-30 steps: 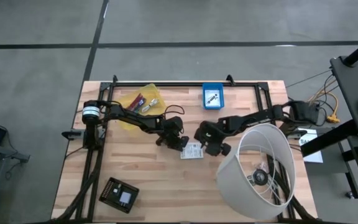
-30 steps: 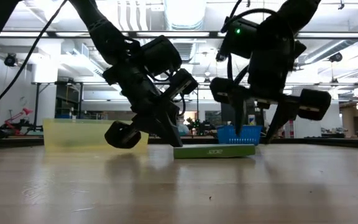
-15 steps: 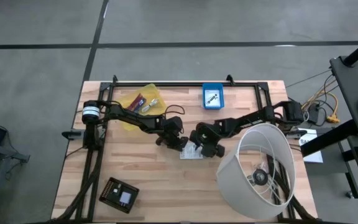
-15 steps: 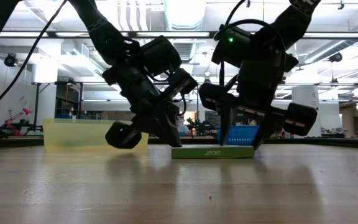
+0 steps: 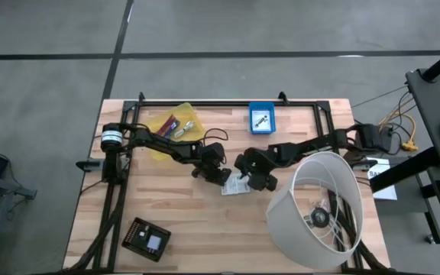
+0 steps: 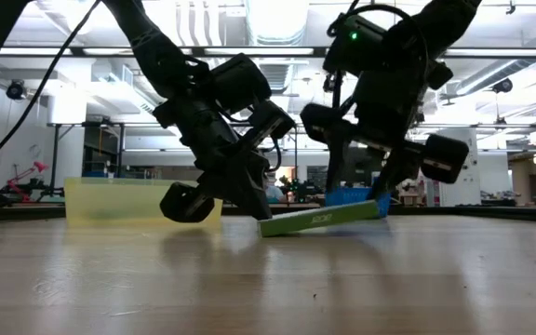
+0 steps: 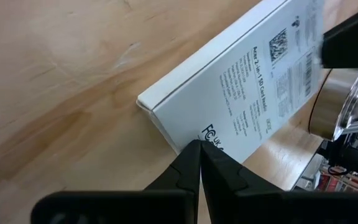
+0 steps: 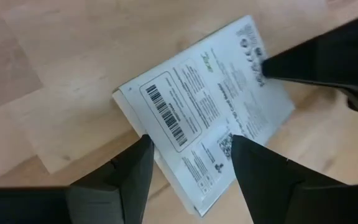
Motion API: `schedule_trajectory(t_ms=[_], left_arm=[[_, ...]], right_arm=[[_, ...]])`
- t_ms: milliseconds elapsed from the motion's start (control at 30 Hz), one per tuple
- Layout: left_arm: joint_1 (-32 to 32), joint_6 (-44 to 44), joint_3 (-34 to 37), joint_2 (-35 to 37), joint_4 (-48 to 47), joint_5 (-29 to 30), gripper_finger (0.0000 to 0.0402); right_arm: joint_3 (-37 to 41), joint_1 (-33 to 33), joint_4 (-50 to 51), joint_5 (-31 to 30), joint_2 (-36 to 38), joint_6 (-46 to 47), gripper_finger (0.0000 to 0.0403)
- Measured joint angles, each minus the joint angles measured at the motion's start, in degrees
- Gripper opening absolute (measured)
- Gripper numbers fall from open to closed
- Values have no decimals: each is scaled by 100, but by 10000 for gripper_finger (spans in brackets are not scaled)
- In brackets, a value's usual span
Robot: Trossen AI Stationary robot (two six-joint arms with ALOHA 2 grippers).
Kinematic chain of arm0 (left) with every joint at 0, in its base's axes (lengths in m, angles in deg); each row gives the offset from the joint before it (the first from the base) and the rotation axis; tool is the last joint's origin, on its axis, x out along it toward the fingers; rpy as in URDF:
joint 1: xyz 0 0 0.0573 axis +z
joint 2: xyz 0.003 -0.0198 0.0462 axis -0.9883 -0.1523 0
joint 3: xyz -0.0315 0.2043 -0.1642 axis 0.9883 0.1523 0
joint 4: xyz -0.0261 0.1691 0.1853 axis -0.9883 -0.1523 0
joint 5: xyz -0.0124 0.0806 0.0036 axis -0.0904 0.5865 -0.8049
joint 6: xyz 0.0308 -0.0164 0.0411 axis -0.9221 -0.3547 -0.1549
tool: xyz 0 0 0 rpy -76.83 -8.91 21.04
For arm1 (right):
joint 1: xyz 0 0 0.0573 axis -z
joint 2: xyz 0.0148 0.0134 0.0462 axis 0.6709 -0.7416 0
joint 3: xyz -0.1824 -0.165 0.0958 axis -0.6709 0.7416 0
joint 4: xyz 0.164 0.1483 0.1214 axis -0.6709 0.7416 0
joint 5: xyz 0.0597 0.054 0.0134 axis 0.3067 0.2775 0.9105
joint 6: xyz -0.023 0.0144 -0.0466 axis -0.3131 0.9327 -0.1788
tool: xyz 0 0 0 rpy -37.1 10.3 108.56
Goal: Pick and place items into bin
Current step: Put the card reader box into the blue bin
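A flat white printed packet (image 5: 235, 186) with a green side edge (image 6: 319, 220) lies mid-table between both grippers. My left gripper (image 5: 221, 176) is shut, with its tip at the packet's left end. My right gripper (image 5: 245, 176) straddles the packet's right end, part open. Beyond my left arm, a yellow bin (image 5: 176, 126) holds a magenta tool and a metal clip. A small blue bin (image 5: 262, 118) near the far edge holds one dark item. My left gripper touches the packet with its shut fingertips (image 7: 197, 150), on the printed face near the end corner (image 7: 166, 127). It slants down from the table's left. That end (image 6: 266, 227) rests on the table. My right gripper pinches the packet by its right end edge, one finger (image 8: 135, 167) over the printed face, from above. The held end (image 6: 368, 208) is lifted clear, so the packet tilts.
A big white lampshade (image 5: 323, 210) lies on its side close behind my right gripper, toward the right near corner. A flat black square device (image 5: 147, 238) sits near the left near corner. Bare wood lies between them along the near edge.
My right gripper moved left over the packet's right end and rose a little. The packet, flat a second ago, is now tipped: its right end is lifted while its left end stays on the table at my left fingertips.
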Motion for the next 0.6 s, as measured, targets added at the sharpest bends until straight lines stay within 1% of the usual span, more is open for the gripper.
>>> schedule_trajectory(t_ms=[300,533,600], left_arm=[[-2,-131,35,-4,212,-128,0],[-2,-406,35,-17,302,-237,0],[-2,-433,37,-26,344,-255,0]], right_arm=[[-28,-2,45,82,269,258,201],[-42,-2,-133,603,506,446,201],[-49,0,-171,664,540,536,201]])
